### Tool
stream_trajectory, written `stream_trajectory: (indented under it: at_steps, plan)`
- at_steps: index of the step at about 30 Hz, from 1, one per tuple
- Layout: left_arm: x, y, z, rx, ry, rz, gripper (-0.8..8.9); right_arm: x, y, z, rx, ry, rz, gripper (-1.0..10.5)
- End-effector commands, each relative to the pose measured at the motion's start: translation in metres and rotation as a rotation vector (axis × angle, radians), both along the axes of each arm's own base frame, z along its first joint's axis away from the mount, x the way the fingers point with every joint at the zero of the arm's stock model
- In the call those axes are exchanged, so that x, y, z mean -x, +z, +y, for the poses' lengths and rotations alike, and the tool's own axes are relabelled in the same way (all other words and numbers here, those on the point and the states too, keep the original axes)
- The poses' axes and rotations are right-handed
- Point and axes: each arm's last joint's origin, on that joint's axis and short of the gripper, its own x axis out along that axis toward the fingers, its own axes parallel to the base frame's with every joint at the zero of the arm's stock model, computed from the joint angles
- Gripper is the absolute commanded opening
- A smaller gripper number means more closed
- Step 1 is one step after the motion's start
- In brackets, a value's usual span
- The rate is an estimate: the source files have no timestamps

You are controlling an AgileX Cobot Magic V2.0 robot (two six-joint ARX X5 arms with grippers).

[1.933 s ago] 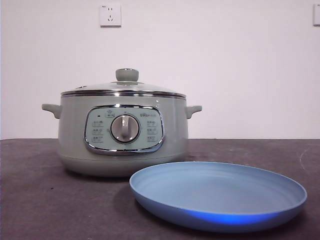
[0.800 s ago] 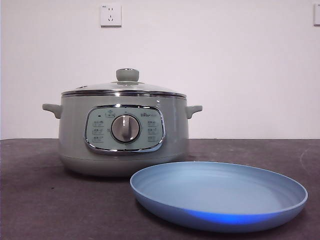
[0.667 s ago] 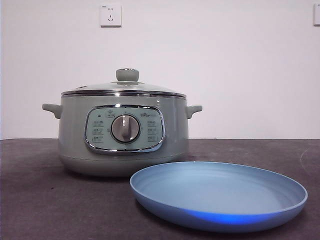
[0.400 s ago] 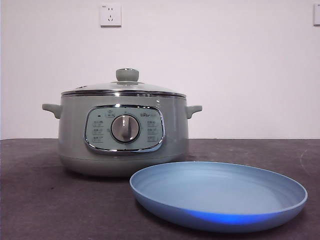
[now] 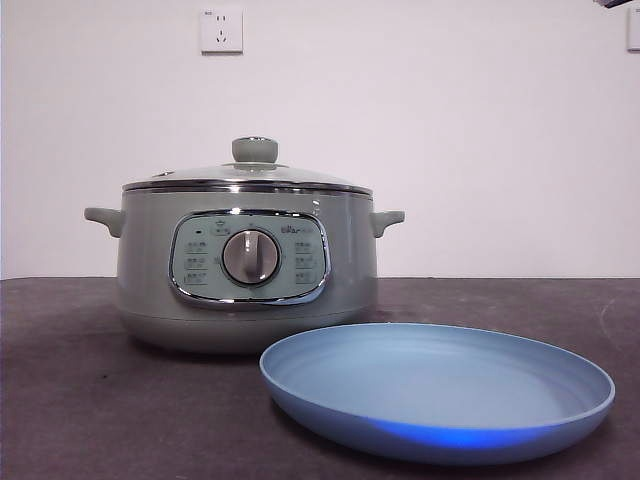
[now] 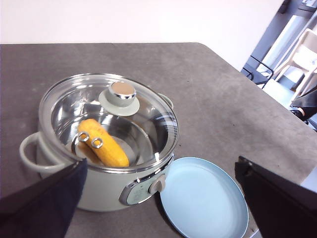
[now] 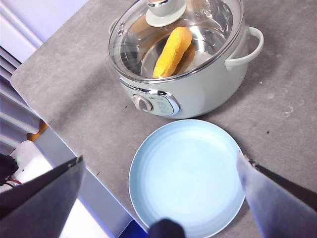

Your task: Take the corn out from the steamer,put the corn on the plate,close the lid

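Observation:
The pale green steamer (image 5: 247, 290) stands on the dark table with the glass lid (image 5: 255, 152) shut on it. The light-blue plate (image 5: 437, 392) lies bare in front of it to the right. Through the lid the corn (image 6: 105, 144) lies inside the pot, also in the right wrist view (image 7: 172, 51). My left gripper (image 6: 161, 163) is open and empty, high above the steamer (image 6: 99, 188) and plate (image 6: 203, 198). My right gripper (image 7: 159, 157) is open and empty, high above the plate (image 7: 185, 176) and steamer (image 7: 203, 89). The corn is hidden in the front view.
The table's edge runs close by the plate in the right wrist view (image 7: 74, 148), with floor and gear beyond. A wall socket (image 5: 221, 30) is behind the steamer. A dark arm tip (image 5: 615, 3) shows at the top right corner.
A dark arm tip has come into the front view's top right corner. The steamer, lid and plate have not moved.

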Motion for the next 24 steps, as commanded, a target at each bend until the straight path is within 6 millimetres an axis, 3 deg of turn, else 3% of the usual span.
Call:
stream_trajectory:
  at_steps: [1,13,24]
  plan:
    - [-0.010,0.000,-0.003,-0.010,-0.022,-0.016,5.03,0.000,0.001,0.000,0.003,0.003,-0.015,5.2]
    - [-0.073,-0.006,-0.029,-0.068,-0.026,-0.114,5.03,0.000,0.001,0.000,0.003,0.003,-0.015,5.1]
    - [-0.137,-0.034,-0.069,-0.104,0.001,-0.188,5.03,0.000,0.001,0.000,0.004,0.003,-0.015,5.1]
